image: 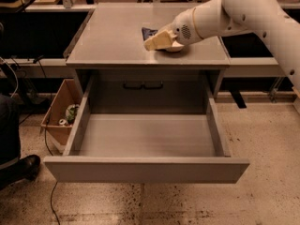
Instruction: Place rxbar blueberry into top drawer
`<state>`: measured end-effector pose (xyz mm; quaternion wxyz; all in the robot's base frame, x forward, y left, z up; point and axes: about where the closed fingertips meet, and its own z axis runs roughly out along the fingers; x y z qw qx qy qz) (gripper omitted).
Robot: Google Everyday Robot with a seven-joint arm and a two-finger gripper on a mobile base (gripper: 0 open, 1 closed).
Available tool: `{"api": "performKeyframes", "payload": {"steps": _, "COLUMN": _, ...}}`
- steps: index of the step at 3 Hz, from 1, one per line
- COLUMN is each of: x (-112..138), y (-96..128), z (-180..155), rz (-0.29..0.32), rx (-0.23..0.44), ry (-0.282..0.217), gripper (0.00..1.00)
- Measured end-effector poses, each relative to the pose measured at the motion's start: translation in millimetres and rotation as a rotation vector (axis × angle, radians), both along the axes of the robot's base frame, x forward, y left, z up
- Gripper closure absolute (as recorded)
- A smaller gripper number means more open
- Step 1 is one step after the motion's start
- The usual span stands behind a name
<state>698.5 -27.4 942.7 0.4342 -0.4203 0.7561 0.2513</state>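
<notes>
Gripper [158, 41] low over the grey tabletop [108, 36], top drawer [145, 168] open below.
At left centre a cardboard box [56, 121] sat on the floor beside the drawer. In the upper centre the rxbar blueberry [149, 31] showed at the gripper, and I could not tell how its jaws stood. The white arm [243, 13] reached in from the upper right.

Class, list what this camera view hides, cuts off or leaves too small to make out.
- Rxbar blueberry: mostly hidden by the end effector over the tabletop; print unreadable.
- Bowl: nearly all covered by the arm.
- Cardboard box beside the top drawer: contents too small to identify.
</notes>
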Motion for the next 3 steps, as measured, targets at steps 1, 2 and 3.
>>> {"api": "performKeyframes", "payload": {"steps": 1, "x": 0.3, "y": 1.4, "z": -2.1, "rz": 0.002, "rx": 0.002, "ry": 0.005, "gripper": 1.0}}
{"api": "performKeyframes", "payload": {"steps": 2, "x": -21.1, "y": 1.2, "z": -21.7, "rz": 0.033, "rx": -0.021, "ry": 0.024, "gripper": 1.0}}
{"api": "performKeyframes", "payload": {"steps": 3, "x": -65.9, "y": -4.9, "z": -63.2, "rz": 0.098, "rx": -0.072, "ry": 0.073, "gripper": 1.0}}
